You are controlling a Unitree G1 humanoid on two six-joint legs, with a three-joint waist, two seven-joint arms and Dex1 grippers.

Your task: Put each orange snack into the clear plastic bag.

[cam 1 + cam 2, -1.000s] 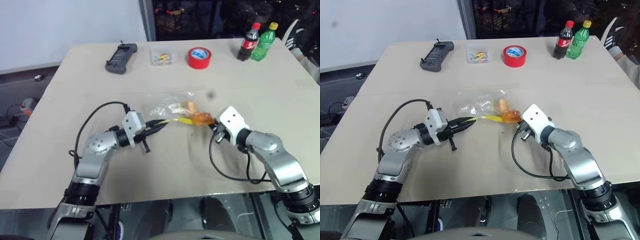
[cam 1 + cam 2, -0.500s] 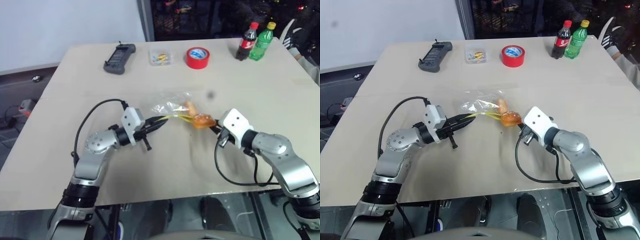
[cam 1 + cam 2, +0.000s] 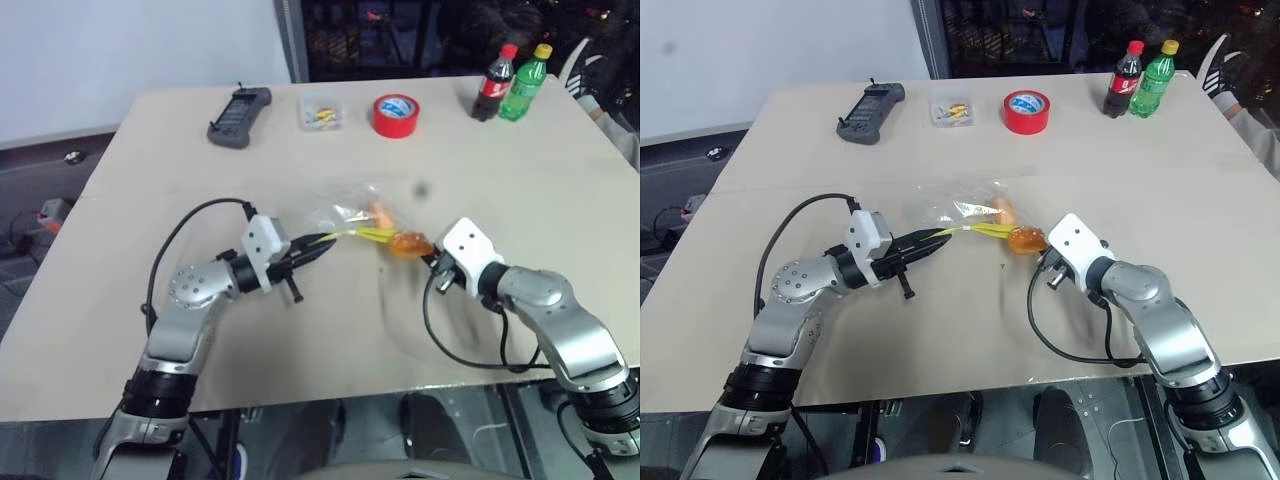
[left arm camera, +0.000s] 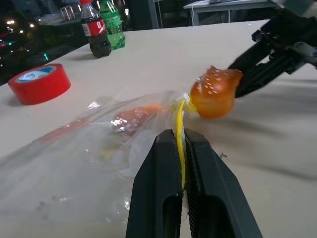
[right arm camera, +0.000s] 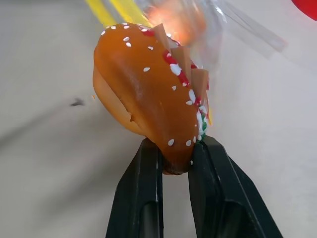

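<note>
As before, snack (image 5: 153, 104) at bag (image 4: 74, 148) mouth.

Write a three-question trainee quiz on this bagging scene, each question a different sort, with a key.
1. True or false: one orange snack already lies inside the clear plastic bag.
2. The left gripper has its jaws shut on: A) the bag's yellow zip strip, B) the red tape roll, C) nothing.
3. Fill in: the right gripper holds the other ____ at the bag's mouth.

Key: 1 true; 2 A; 3 orange snack.
</note>
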